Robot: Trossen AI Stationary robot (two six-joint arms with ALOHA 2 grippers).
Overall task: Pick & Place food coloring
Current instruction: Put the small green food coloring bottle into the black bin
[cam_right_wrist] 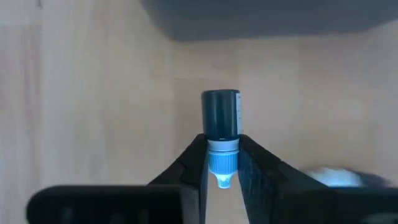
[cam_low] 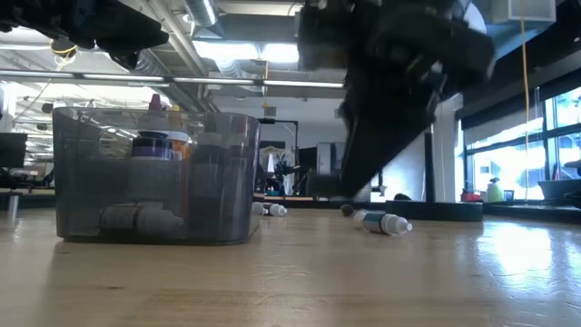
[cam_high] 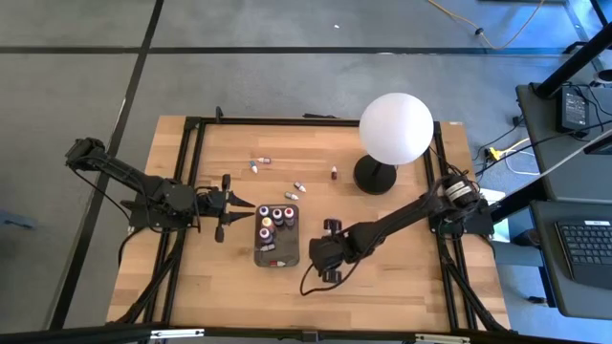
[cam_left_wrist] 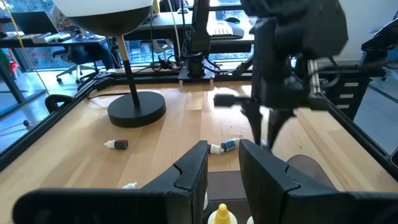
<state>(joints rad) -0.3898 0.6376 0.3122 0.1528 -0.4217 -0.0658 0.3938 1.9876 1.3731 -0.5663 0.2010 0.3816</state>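
Observation:
The food coloring is small dropper bottles. Several stand in the dark grey tray, and others lie loose on the wood. My right gripper, just right of the tray, is shut on a dark bottle with a blue cap. My left gripper hovers at the tray's left end, open with nothing between its fingers, above a yellow-capped bottle. My right gripper pinches the bottle's blue cap end between its two fingertips. The fingers slant steeply down from above. The dark body sticks out beyond the fingertips toward the table. Whether its lower end touches the wood I cannot tell.
A white globe lamp on a black round base stands at the back right, close to my right arm. Black frame rails run along the table's left, far and right sides. Bare wood lies in front of the tray.

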